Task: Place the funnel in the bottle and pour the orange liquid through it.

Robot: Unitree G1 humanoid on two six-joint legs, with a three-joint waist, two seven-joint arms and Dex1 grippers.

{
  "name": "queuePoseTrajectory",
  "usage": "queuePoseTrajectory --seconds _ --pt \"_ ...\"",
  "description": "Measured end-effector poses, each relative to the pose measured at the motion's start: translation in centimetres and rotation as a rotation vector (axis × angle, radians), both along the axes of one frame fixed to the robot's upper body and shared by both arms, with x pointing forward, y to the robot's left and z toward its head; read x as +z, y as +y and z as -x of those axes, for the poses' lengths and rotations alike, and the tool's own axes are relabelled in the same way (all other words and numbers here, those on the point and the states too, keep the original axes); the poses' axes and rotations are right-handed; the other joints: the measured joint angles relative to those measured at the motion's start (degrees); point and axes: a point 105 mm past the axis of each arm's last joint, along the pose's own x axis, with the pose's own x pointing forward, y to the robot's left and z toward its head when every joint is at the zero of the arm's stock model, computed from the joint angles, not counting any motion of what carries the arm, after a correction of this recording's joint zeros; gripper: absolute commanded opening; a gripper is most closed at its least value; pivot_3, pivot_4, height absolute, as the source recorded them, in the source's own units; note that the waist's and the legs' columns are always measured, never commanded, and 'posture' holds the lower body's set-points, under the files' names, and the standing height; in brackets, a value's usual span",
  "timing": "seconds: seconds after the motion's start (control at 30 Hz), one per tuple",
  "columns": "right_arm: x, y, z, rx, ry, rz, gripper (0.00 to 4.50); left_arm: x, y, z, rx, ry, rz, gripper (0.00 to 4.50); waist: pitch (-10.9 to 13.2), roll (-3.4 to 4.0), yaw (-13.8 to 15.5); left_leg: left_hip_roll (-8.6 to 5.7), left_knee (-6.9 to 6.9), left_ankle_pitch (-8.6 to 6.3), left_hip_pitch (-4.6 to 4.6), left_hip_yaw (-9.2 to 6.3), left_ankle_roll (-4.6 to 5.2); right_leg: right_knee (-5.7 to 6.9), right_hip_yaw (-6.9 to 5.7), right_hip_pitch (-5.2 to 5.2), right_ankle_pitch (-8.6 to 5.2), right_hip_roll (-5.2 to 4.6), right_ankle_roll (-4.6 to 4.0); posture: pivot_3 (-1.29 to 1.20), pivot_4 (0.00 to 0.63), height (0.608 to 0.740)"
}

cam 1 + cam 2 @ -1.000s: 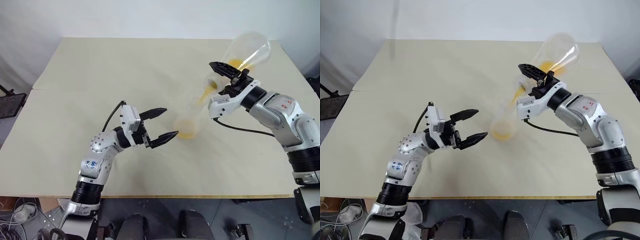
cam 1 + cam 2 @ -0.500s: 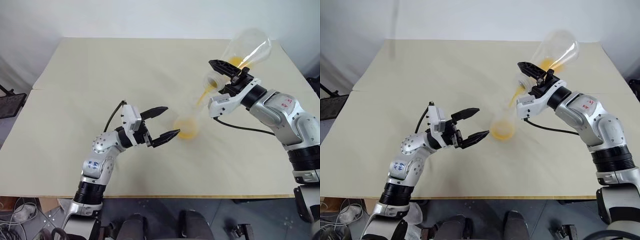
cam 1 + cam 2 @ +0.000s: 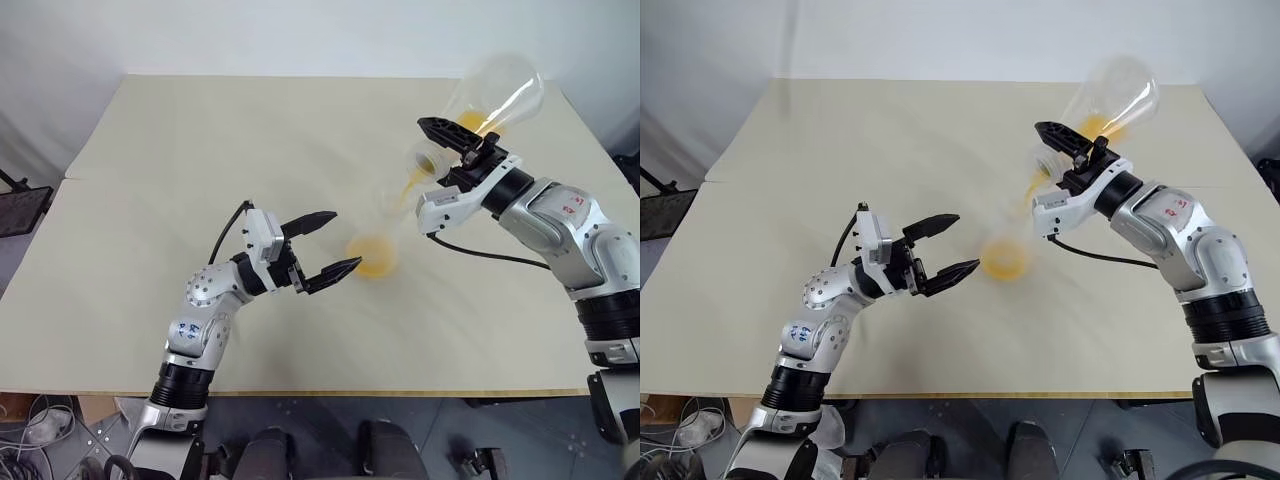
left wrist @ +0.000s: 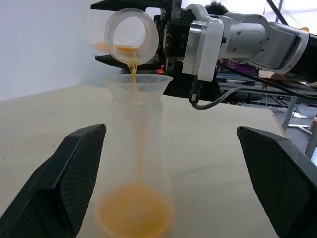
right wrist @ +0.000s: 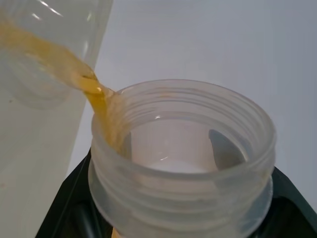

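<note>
The bottle [image 4: 137,148], a small clear conical flask, stands mid-table with a clear funnel [image 4: 139,85] seated in its neck. My right gripper [image 3: 446,156] is shut on the threaded neck of a larger clear flask [image 3: 497,93], tilted mouth-down above the funnel. A thin stream of orange liquid [image 4: 133,73] falls from the flask's mouth [image 4: 131,35] into the funnel and pools in the bottle's base [image 4: 133,216]. Some orange liquid remains in the tilted flask. My left gripper [image 3: 345,240] is open, its fingertips just short of the bottle's base and not touching it.
The beige table [image 3: 200,150] spreads wide to the left and behind. Its front edge [image 3: 400,390] runs below my arms. A black cable [image 3: 480,257] hangs from the right wrist just right of the bottle.
The orange stream keeps running from the tilted flask into the funnel. Both grippers stay where they were.
</note>
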Motion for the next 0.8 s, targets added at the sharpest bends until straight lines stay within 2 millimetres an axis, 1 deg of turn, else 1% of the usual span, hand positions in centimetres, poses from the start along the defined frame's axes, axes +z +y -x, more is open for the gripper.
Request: queuePoseTrajectory --seconds 0.57,0.8 --pt "0.4 0.16 0.09 0.009 -0.021 -0.002 2.48 -0.03 -0.08 -0.04 0.003 0.002 0.004 4.5 0.0 0.0 0.0 0.0 0.0 0.0 0.0 0.0 0.0 0.0 0.0 0.0 0.0 0.0 0.0 0.0 0.15 0.74" --pt "0.08 0.49 0.1 0.019 -0.027 0.015 2.48 -0.45 0.04 -0.39 0.015 0.021 0.007 4.5 0.0 0.0 0.0 0.0 0.0 0.0 0.0 0.0 0.0 0.0 0.0 0.0 0.0 0.0 0.0 0.0 0.15 0.74"
